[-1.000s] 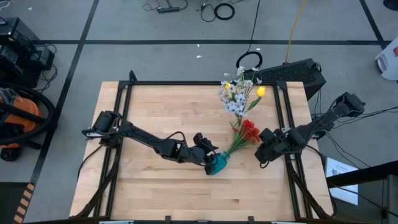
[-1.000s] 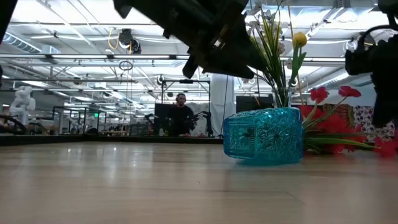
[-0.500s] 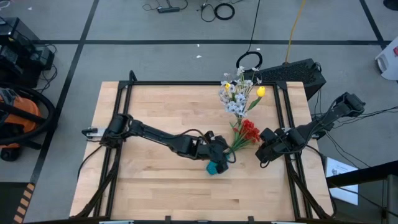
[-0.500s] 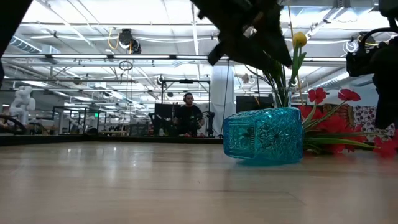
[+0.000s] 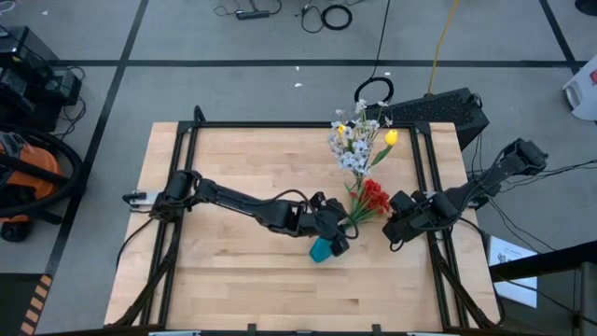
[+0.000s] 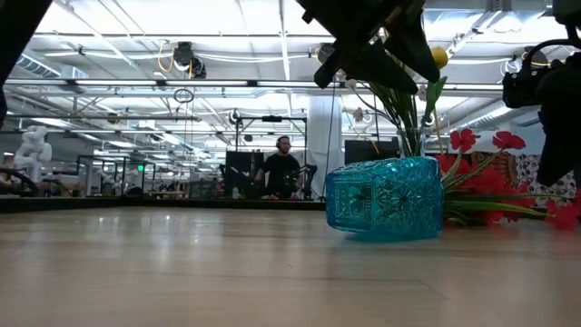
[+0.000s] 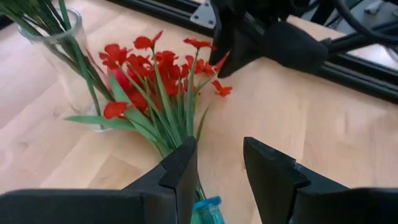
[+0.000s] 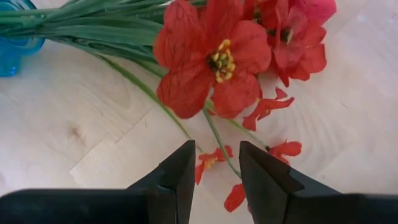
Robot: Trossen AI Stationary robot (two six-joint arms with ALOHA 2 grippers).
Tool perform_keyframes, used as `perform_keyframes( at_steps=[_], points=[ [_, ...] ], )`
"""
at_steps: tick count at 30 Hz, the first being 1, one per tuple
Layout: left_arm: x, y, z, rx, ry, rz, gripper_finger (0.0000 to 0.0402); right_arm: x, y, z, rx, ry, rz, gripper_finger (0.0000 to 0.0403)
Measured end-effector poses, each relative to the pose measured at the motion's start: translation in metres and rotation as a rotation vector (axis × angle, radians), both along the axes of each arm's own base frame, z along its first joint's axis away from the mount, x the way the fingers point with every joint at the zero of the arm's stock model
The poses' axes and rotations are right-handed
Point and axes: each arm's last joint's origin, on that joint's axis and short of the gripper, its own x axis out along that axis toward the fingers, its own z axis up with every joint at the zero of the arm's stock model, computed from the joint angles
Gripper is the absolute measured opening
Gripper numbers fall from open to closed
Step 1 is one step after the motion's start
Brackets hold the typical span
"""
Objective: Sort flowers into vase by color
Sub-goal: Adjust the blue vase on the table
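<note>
The left gripper (image 5: 334, 227) was positioned over the blue glass vase (image 5: 323, 249), which lay on its side on the wooden table (image 5: 233, 168), right of the table's centre. Its fingers (image 7: 180, 171) stood spread with nothing between them, directly above the vase rim and the green stems of the red flowers (image 5: 371, 198). Those red flowers fanned out of the blue vase's mouth and lay flat on the table surface, reaching toward the right gripper (image 5: 399, 227). The right gripper rested low at the table's right side, just beside the red blossoms, its fingers (image 8: 180, 171) likewise parted and empty, with a large red bloom (image 8: 208, 59) and loose red petals (image 8: 273, 152) before it. A clear glass vase (image 7: 62, 59) stood upright toward the far edge of the table, holding the whitish sprigs (image 5: 353, 145) and a yellow tulip bud (image 5: 391, 137).
</note>
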Motion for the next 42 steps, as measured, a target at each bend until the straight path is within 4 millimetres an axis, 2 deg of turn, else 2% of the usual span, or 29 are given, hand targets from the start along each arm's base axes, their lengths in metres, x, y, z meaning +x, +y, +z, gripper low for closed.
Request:
perform_keyframes(
  at_steps=[5, 9, 12, 20, 25, 34, 37, 42],
  points=[
    [0.001, 0.002, 0.001, 0.031, -0.003, 0.004, 0.0138, 0.000, 0.000, 0.000, -0.002, -0.001, 0.000, 0.0116],
    [0.001, 0.003, 0.000, 0.052, 0.004, -0.009, 0.0163, 0.000, 0.000, 0.000, -0.008, -0.004, -0.002, 0.0116],
    [0.001, 0.002, 0.000, 0.047, 0.007, -0.018, 0.0200, 0.000, -0.001, 0.000, -0.031, -0.018, -0.009, 0.0116],
    [0.000, 0.002, 0.000, 0.049, 0.008, -0.007, 0.0334, 0.001, -0.001, 0.000, -0.041, -0.022, -0.011, 0.0116],
    [0.000, 0.002, 0.000, 0.035, 0.011, -0.026, 0.0383, 0.001, -0.001, 0.000, -0.042, -0.022, -0.011, 0.0116],
    [0.001, 0.002, 0.000, -0.026, -0.001, -0.018, 0.0398, 0.001, -0.001, 0.000, -0.051, -0.022, -0.001, 0.0116],
    [0.002, 0.014, -0.001, -0.047, 0.017, -0.008, 0.0398, 0.001, -0.001, 0.000, -0.052, -0.021, 0.000, 0.0116],
    [-0.001, 0.039, -0.011, -0.190, 0.128, 0.030, 0.0398, 0.001, -0.001, 0.000, -0.053, -0.023, 0.000, 0.0116]
  ],
)
